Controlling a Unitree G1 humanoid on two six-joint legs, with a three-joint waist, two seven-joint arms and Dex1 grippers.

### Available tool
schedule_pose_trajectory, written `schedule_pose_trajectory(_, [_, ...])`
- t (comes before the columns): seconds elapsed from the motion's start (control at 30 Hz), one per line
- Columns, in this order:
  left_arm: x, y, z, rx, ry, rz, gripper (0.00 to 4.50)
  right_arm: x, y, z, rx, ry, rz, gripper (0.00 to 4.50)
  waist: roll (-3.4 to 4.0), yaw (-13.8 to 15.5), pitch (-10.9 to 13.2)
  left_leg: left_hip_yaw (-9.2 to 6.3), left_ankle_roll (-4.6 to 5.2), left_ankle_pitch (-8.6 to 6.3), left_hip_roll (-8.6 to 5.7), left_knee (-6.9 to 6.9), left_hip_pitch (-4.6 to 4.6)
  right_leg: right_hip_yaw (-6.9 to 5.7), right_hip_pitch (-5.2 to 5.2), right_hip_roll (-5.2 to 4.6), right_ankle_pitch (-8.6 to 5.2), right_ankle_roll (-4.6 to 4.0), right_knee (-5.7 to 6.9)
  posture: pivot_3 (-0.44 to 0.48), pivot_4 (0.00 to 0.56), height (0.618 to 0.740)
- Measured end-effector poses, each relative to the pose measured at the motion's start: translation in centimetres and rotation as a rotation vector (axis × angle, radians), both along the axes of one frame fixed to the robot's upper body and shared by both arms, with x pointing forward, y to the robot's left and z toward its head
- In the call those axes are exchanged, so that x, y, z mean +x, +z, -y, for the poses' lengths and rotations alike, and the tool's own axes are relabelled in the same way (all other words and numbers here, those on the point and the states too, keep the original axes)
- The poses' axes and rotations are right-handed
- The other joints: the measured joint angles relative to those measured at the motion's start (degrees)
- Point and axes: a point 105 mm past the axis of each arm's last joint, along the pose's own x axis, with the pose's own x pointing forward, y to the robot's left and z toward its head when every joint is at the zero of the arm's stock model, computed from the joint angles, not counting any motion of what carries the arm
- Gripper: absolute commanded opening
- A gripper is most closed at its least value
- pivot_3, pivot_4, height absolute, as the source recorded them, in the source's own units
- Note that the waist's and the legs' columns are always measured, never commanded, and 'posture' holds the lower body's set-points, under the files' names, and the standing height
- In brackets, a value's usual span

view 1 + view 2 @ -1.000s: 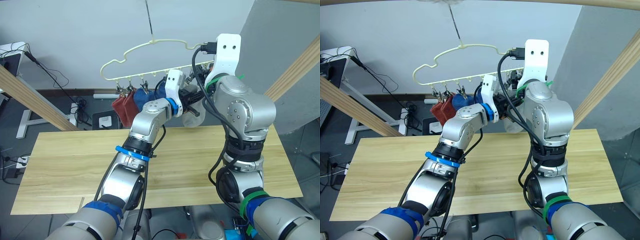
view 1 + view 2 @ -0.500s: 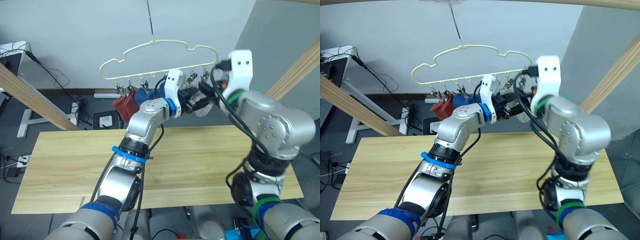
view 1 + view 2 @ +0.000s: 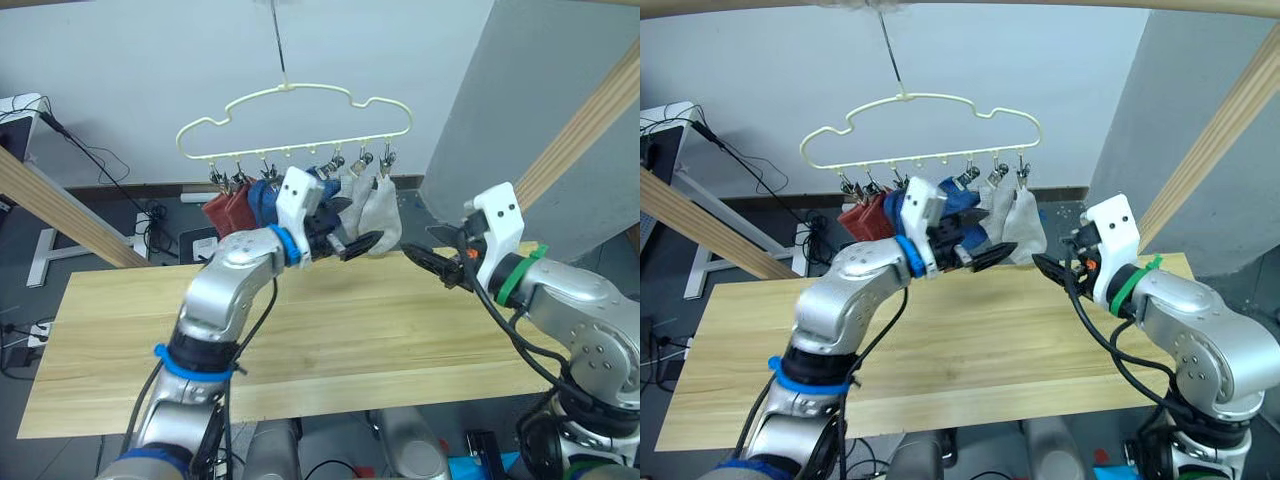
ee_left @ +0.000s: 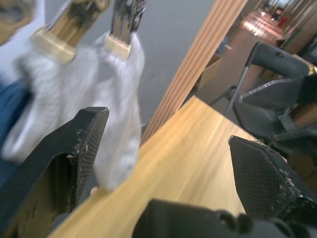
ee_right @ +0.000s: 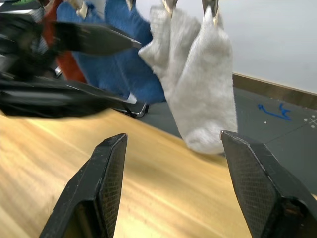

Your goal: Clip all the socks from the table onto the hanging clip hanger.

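Pale wood table (image 3: 330, 330) under a grey wall, its top bare. Clip hanger (image 3: 290, 125) hangs above the table's far edge. Socks (image 3: 372, 212) are all clipped along its bar: rust red pair at the robot's left, blue in the middle, light grey at the right. Left gripper (image 3: 352, 243), fingers spread, holds nothing just below the grey pair. Right gripper (image 3: 428, 263), fingers apart and empty, sits right of the hanger.

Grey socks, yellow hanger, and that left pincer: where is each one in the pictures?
grey socks (image 5: 208, 94): right wrist view, middle of the nearer sock's fabric.
clip hanger (image 3: 300, 90): left eye view, top of its yellow outline.
left pincer (image 3: 360, 243): left eye view, between its black fingertips.
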Motion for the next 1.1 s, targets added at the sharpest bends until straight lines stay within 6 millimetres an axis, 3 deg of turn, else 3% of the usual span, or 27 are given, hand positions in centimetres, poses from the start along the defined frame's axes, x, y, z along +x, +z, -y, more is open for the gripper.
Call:
schedule_pose_trajectory(0.13, [-1.6, -0.2, -2.1, -0.027, 0.068, 0.008, 4.47, -0.5, -0.3, 0.0, 0.007, 0.027, 0.024, 3.10, -0.03, 0.0, -0.2, 0.04, -0.01, 0.01, 0.00, 0.01, 0.03, 0.05, 0.02, 0.00, 0.00, 0.00, -0.02, -0.187, 0.223, 0.740])
schedule_pose_trajectory(0.3, [-3.9, -2.3, -8.6, -0.048, 0.341, 0.008, 4.47, -1.2, -2.0, 0.4, 0.006, 0.033, 0.043, 3.10, -0.16, 0.8, -0.6, 0.07, -0.01, 0.01, 0.04, -0.07, 0.14, 0.05, 0.02, 0.01, -0.01, -0.02, 0.03, -0.172, 0.216, 0.740])
schedule_pose_trajectory(0.43, [-5.2, -1.6, -10.2, -0.076, 0.417, 0.097, 4.47, -1.1, -2.1, 0.1, 0.021, 0.042, 0.096, 3.10, -0.54, 2.0, -1.4, 0.09, -0.18, 0.11, 0.01, 0.03, 0.17, 0.06, 0.16, -0.05, 0.02, 0.02, -0.06, -0.115, 0.204, 0.740])
schedule_pose_trajectory(0.6, [-7.6, -4.6, -15.4, -0.098, 0.690, 0.070, 4.47, -1.5, -5.7, 1.3, 0.007, -0.031, 0.056, 3.10, -0.75, 3.1, -2.2, 0.12, -0.17, 0.10, 0.04, -0.02, 0.35, 0.06, 0.42, -0.06, 0.02, 0.00, -0.28, -0.104, 0.214, 0.740])
schedule_pose_trajectory(0.77, [-9.2, -7.2, -16.1, -0.058, 0.762, 0.028, 4.47, -2.6, -7.2, 1.9, 0.008, -0.047, 0.032, 3.10, -0.83, 4.3, -2.3, 0.08, -0.17, 0.10, 0.05, 0.02, 0.40, 0.03, 0.50, -0.05, -0.12, -0.35, -0.26, -0.105, 0.221, 0.740])
schedule_pose_trajectory(0.93, [-12.4, -10.7, -17.0, -0.046, 0.858, -0.083, 4.47, -5.5, -10.4, 3.1, 0.010, -0.095, -0.095, 3.10, -0.92, 4.5, -2.6, 0.10, -0.17, 0.06, 0.09, -0.05, 0.39, 0.02, 0.51, -0.06, -0.16, -0.34, -0.38, -0.112, 0.218, 0.740])
schedule_pose_trajectory(1.1, [-13.0, -10.5, -17.8, -0.033, 0.898, -0.048, 4.47, -5.5, -9.9, 3.7, 0.023, -0.126, -0.077, 3.10, -0.96, 4.5, -2.8, 0.06, -0.19, 0.06, 0.11, 0.02, 0.42, -0.02, 0.51, -0.07, -0.13, -0.49, -0.34, -0.103, 0.213, 0.740])
